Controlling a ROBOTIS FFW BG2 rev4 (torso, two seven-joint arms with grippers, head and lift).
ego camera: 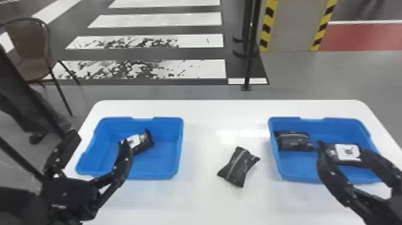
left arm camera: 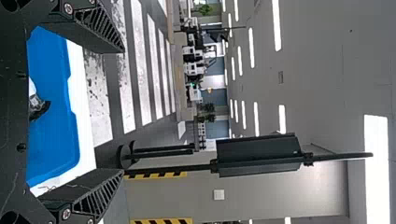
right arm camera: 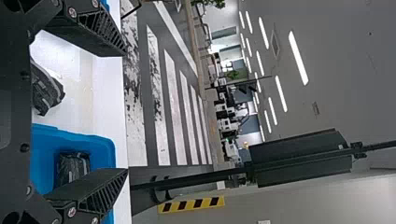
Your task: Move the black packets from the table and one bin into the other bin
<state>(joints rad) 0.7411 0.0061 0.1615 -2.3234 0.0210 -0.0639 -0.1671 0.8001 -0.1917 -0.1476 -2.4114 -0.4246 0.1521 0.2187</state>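
Table [ego camera: 203, 206], and we've got one black packet on it, the middle packet [ego camera: 238, 167], between the left bin [ego camera: 163, 172] and the right bin [ego camera: 294, 175]! It lies aslant, long axis from near left to far right, its grey stripe running the same way. Over to the left bin: the left packet [ego camera: 145, 143], pale patch up, a shallower slant, its far end pointing right. And in the right bin, two: the striped packet [ego camera: 294, 142] by the left wall, the labelled packet [ego camera: 348, 152] to its right, both with long axes running roughly side to side. That's four packets, two blue bins, two grippers! Left gripper [ego camera: 99, 139], seen at the left bin: fingers spread, nothing between. Right gripper [ego camera: 344, 149], seen at the right bin: fingers wide apart too, and its wrist view shows nothing gripped!
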